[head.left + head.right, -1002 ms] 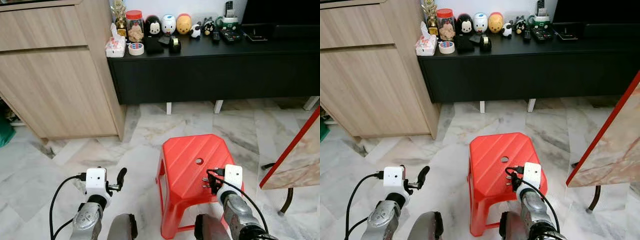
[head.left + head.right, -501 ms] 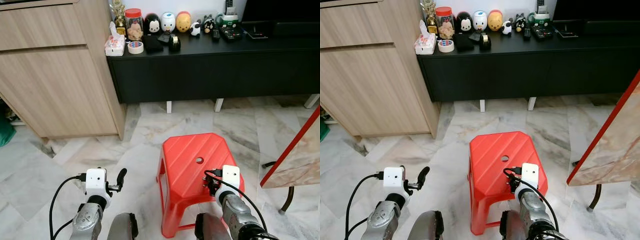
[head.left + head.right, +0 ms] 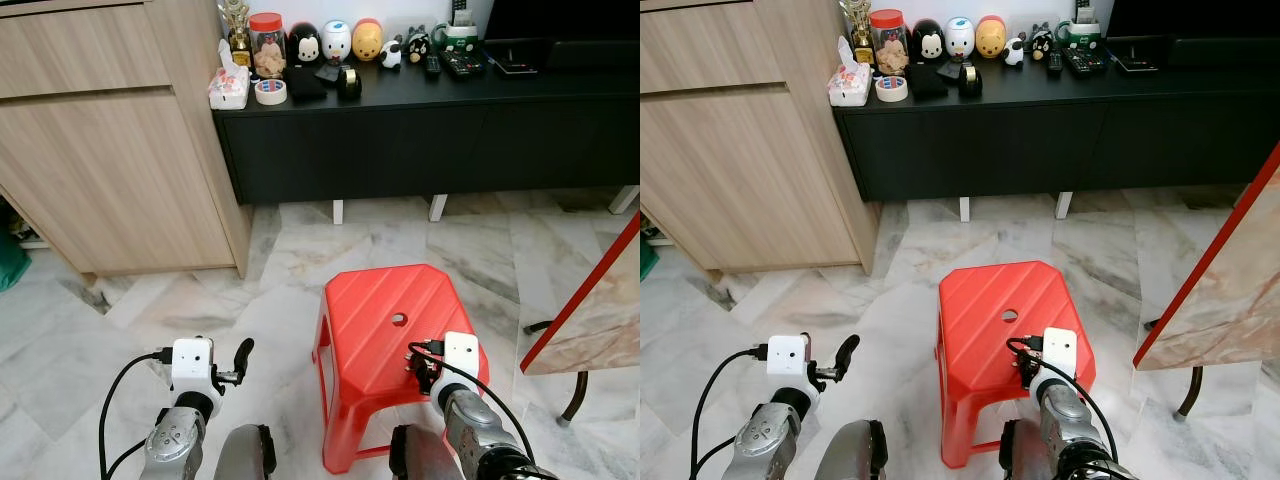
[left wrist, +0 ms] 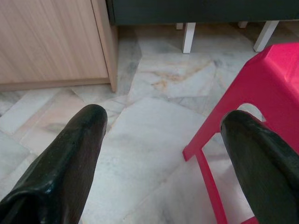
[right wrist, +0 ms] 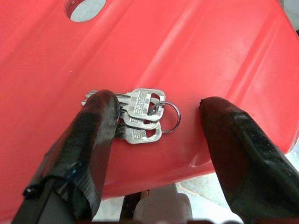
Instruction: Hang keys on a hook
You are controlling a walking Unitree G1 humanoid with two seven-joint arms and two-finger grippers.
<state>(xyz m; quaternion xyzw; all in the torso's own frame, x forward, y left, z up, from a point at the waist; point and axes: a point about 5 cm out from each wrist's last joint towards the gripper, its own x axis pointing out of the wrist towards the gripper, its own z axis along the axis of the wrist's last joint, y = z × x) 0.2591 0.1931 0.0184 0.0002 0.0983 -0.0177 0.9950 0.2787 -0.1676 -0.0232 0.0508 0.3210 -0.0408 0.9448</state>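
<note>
I stand on a pale marble floor (image 3: 300, 260), veined in grey and tan. To my left rises a light wooden cabinet (image 3: 110, 150), and across the far wall runs a long black sideboard (image 3: 420, 130) on short white legs. Its top carries a row of small things: a tissue packet (image 3: 229, 88), a roll of tape (image 3: 270, 93), a jar with a red lid (image 3: 267, 42), round character figurines (image 3: 337, 42) and some remotes (image 3: 465, 62). At my right edge a slab with a red border (image 3: 595, 310) leans in, a dark metal leg beneath it.

Directly in front of me is a red plastic stool (image 3: 385, 310) with diagonal ridges and a round hole in the middle of its seat. My right gripper (image 5: 154, 121) hangs low over the near edge of that seat, its two black fingers spread wide and grasping nothing. The keys (image 5: 140, 116), a bunch of silver ones on a ring, lie flat on the red seat between those fingers; one finger (image 5: 96, 126) covers their blade ends, while the ring sits apart from the other finger.

My left gripper (image 4: 163, 154) is held out over bare floor beside the stool's left legs, its fingers likewise parted and empty.
</note>
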